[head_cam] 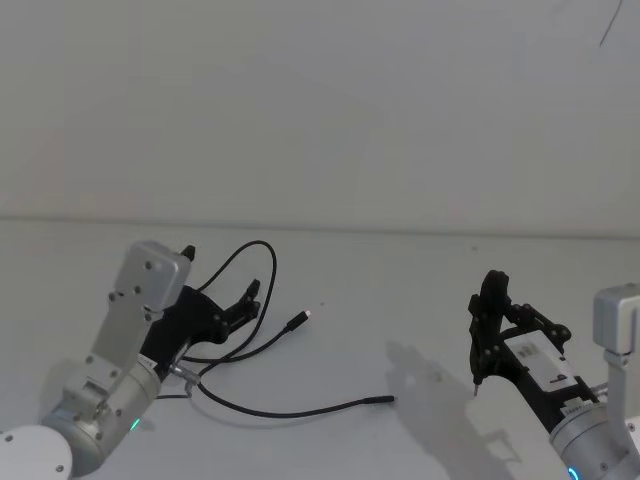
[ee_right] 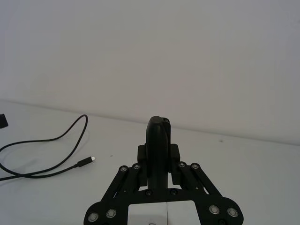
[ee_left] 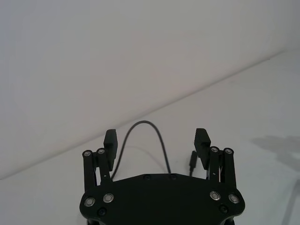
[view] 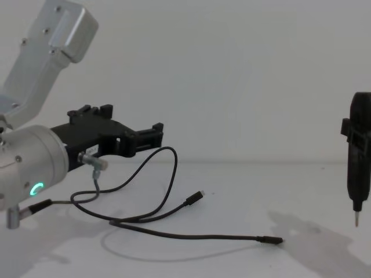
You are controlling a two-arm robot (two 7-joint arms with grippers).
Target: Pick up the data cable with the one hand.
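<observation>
Jaws of left gripper (ee_left: 156, 139) spread near data cable (view: 191, 236).

Legible text: none.
Item 1: white label (head_cam: 540, 362) on the back of the right gripper (head_cam: 488, 318), which is clamped on a black pen tool (view: 360, 145). In the head view the label carries one dark mark, perhaps a single figure, and a line of fine print. Both are too small to read.
Item 2: the same label in the right wrist view shows a speck of print, unreadable.
</observation>
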